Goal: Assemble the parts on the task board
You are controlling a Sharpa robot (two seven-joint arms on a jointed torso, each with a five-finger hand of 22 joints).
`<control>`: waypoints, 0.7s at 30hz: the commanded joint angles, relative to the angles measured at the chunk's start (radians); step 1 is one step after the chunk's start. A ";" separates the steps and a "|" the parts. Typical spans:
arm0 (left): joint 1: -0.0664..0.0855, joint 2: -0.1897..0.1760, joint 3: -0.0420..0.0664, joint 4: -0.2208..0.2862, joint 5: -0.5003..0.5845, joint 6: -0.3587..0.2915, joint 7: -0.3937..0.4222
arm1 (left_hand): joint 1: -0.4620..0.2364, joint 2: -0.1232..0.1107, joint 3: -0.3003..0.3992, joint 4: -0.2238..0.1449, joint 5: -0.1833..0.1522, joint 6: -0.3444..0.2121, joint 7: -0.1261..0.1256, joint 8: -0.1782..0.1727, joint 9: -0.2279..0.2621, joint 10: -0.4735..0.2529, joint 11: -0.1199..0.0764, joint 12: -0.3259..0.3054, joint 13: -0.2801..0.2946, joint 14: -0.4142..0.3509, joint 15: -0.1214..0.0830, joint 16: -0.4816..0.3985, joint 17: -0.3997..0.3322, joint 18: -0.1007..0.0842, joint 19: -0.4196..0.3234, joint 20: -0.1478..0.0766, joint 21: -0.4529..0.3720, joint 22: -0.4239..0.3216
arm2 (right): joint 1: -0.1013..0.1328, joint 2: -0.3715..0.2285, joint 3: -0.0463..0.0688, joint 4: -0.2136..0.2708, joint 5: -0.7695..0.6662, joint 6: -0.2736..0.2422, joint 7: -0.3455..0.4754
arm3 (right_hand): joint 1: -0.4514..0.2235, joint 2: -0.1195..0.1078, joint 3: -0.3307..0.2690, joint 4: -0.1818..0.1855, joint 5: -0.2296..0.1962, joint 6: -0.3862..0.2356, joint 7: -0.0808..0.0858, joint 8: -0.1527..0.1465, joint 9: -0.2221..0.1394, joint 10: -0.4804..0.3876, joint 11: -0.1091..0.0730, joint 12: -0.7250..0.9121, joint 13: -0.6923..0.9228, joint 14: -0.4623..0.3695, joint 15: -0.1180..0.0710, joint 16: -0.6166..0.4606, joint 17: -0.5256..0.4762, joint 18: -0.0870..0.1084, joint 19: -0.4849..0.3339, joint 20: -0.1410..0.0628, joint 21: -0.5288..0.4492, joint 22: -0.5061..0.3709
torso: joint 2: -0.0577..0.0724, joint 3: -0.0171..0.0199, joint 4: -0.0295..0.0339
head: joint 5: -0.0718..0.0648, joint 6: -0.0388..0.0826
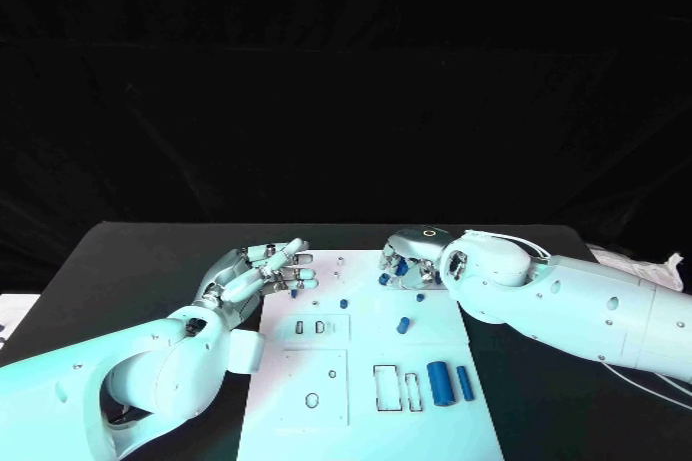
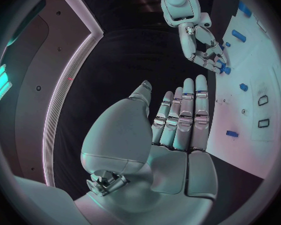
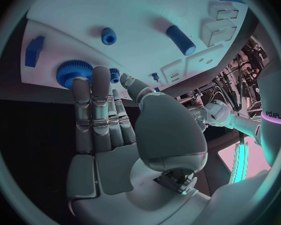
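Nearest the robot, two blue cylinders lay side by side on the white board next to some outlined slots, and a smaller blue peg lay loose a little farther up — any of these could be knocked out of place if an arm swept low over the board. Farther on, the left hand hovered at the board's left edge, its fingers straight, close together and holding nothing. At the far edge of the board the right hand reached down to a blue gear; its fingers rested against the gear's toothed rim with the thumb out to one side, but whether they actually gripped it could not be told. The likely trouble sat there: with the touch only on the rim, the gear might slip or tilt on its seat when pressed or turned, and jam instead of settling. A small blue toothed piece stood just beside the gear, between the thumb and the fingers.
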 commanded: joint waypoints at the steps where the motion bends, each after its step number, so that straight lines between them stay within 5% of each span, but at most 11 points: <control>1: 0.001 0.000 0.001 0.001 0.004 0.023 0.016 | 0.001 0.007 -0.005 0.001 0.004 0.008 0.002 -0.007 0.000 0.007 0.000 -0.004 0.000 -0.006 0.003 -0.003 0.001 0.010 -0.002 0.002 -0.006 -0.001 | 0.001 0.005 0.000 -0.008 -0.018 0.024 -0.005 | 0.011 -0.003 0.004 0.009 0.002 -0.001 -0.003 -0.002 0.001 -0.004 -0.002 -0.004 0.000 0.030 -0.005 0.011 0.005 -0.018 0.014 0.002 0.017 0.022 | 0.003 0.0000 0.0016 | 0.000 0.000; 21: 0.002 -0.002 0.001 0.007 0.005 0.027 0.012 | 0.003 0.010 -0.004 0.000 0.004 0.009 0.002 -0.007 0.000 0.008 0.000 -0.005 0.000 -0.005 0.003 -0.005 0.002 0.010 -0.003 0.003 -0.008 -0.002 | 0.000 0.036 0.000 -0.043 -0.030 0.037 0.001 | 0.021 -0.001 0.037 0.036 0.001 0.020 -0.008 0.002 0.003 0.018 -0.008 -0.003 0.001 0.023 -0.008 0.134 0.092 -0.033 0.049 0.001 0.105 0.131 | 0.012 -0.0004 0.0047 | 0.007 -0.008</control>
